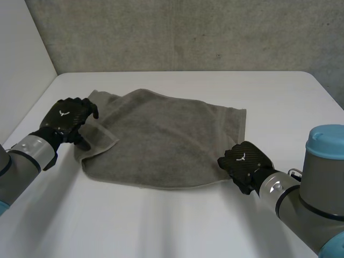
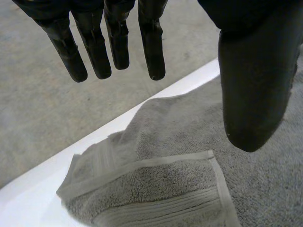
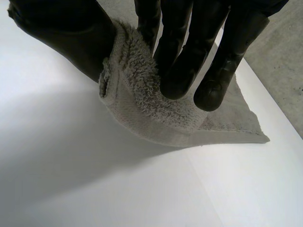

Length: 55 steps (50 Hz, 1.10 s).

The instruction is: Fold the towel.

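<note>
Grey towel (image 1: 166, 137): spread mid white table (image 1: 177, 226), left corner (image 1: 97, 141) flapped over itself, bare tabletop all round. Right hand (image 1: 246, 164) — pinching the right edge near its front corner, thumb against fingers. Left hand (image 1: 67, 118) — fingers straight, apart, above the flap, holding nothing.

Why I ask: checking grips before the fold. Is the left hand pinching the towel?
No: in its wrist view the left hand hangs open above the towel, fingers straight, nothing pinched.
</note>
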### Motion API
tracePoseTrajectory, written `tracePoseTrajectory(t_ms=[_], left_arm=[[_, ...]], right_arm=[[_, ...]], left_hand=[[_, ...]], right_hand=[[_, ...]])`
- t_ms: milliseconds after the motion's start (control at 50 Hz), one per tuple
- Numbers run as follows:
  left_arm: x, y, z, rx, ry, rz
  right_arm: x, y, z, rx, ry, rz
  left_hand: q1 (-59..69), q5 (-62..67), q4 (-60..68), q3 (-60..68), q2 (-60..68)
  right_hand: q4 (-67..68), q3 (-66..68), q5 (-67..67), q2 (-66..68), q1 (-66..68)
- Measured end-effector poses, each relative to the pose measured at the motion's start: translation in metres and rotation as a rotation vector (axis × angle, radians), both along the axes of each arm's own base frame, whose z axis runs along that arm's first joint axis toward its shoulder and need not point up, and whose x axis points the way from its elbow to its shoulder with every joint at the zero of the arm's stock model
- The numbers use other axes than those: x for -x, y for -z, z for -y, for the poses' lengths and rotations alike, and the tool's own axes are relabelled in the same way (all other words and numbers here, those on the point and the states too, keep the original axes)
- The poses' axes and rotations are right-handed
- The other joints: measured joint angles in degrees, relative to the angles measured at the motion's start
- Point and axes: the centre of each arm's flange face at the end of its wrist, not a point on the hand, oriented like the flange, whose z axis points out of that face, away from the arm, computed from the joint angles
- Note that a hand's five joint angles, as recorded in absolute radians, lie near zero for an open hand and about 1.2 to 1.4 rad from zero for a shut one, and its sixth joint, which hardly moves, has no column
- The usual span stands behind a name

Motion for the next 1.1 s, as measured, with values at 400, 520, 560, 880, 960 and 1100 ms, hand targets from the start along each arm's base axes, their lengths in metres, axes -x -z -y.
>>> tracePoseTrajectory(t_ms=[400, 520, 560, 880, 960, 1100], left_arm=[[0.015, 0.048, 0.009, -0.013, 0.076, 0.162], [0.012, 0.059, 0.018, -0.029, 0.018, 0.180], [0.010, 0.061, 0.022, -0.031, -0.006, 0.186], [-0.045, 0.040, 0.060, 0.045, -0.475, 0.239], [-0.051, 0.029, 0.052, 0.059, -0.523, 0.238], [-0.047, 0.020, 0.031, 0.059, -0.479, 0.231]], right_arm=[[0.001, 0.010, -0.003, -0.005, -0.002, -0.002], [0.001, 0.011, -0.003, -0.003, -0.002, -0.001], [0.001, 0.012, -0.003, -0.003, -0.002, -0.002], [0.001, 0.015, -0.003, -0.006, -0.003, -0.007], [0.001, 0.016, -0.003, -0.006, -0.004, -0.009], [0.001, 0.018, -0.003, -0.011, -0.005, -0.016]], left_hand=[[3.52, 3.89, 2.50, 2.16, 2.60], [3.52, 3.90, 2.51, 2.16, 2.66], [3.52, 3.90, 2.51, 2.16, 2.66], [3.37, 3.80, 2.44, 2.08, 2.59], [3.22, 3.44, 2.39, 2.04, 2.55], [-0.04, -1.42, 0.30, 0.20, 0.38]], right_hand=[[0.00, 0.00, -0.04, 0.00, 0.00], [0.00, 0.00, -0.04, 0.00, 0.00], [0.00, 0.00, -0.04, 0.00, 0.00], [0.00, 0.00, -0.03, 0.00, 0.00], [0.00, 0.00, 0.00, 0.00, 0.00], [0.00, 0.00, 0.14, 0.00, 0.00]])
